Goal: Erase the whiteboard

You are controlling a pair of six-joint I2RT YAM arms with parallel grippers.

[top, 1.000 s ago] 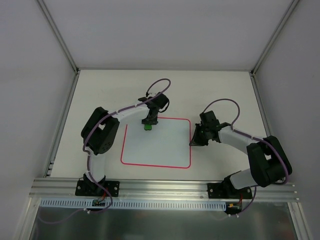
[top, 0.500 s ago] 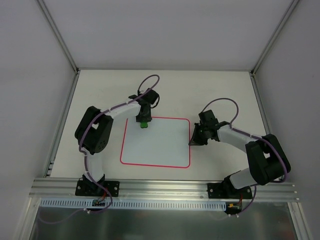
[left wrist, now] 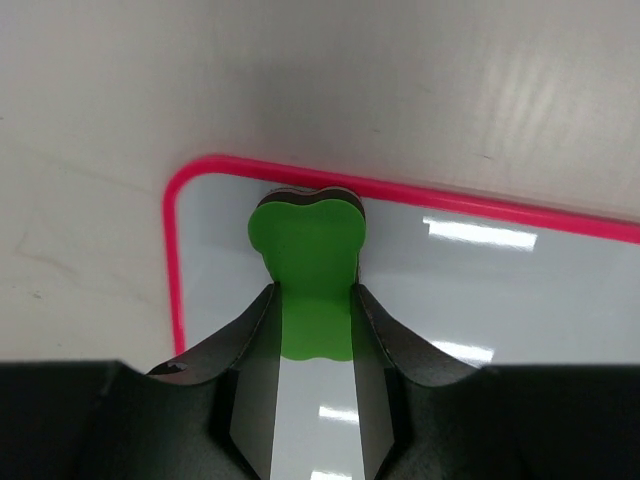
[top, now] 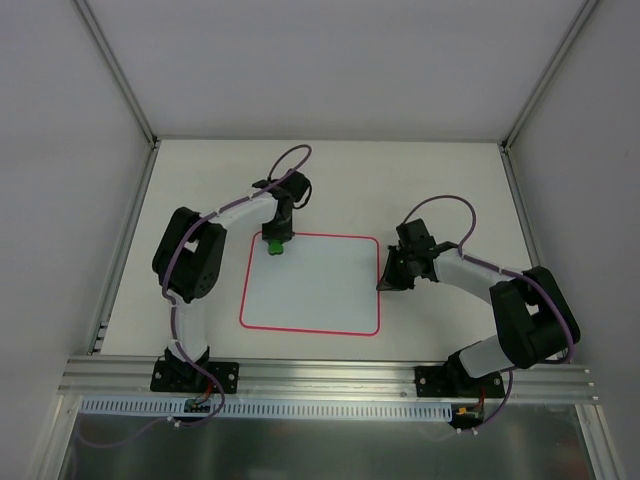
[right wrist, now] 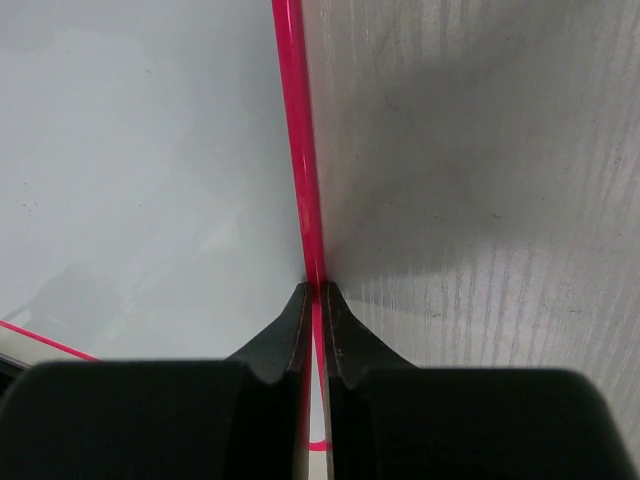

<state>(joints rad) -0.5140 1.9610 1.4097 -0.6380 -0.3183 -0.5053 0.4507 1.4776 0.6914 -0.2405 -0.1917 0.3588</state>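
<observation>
Whiteboard (top: 312, 290) lay flat at the middle of the table (top: 440, 180). The left gripper (left wrist: 312, 300) grasped a green eraser (left wrist: 305, 235), which sat on the board at its 11 o'clock corner. The right gripper (right wrist: 314, 292) was clenched tight, its tips apparently touching the board's 3 o'clock edge.

walls (top: 330, 60): plain grey | table (top: 440, 190): cream — evenly lit | rail (top: 330, 372): metal, near edge

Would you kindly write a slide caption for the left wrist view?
Left pincer holds a green eraser at a rounded corner of the pink-bordered whiteboard.
</observation>
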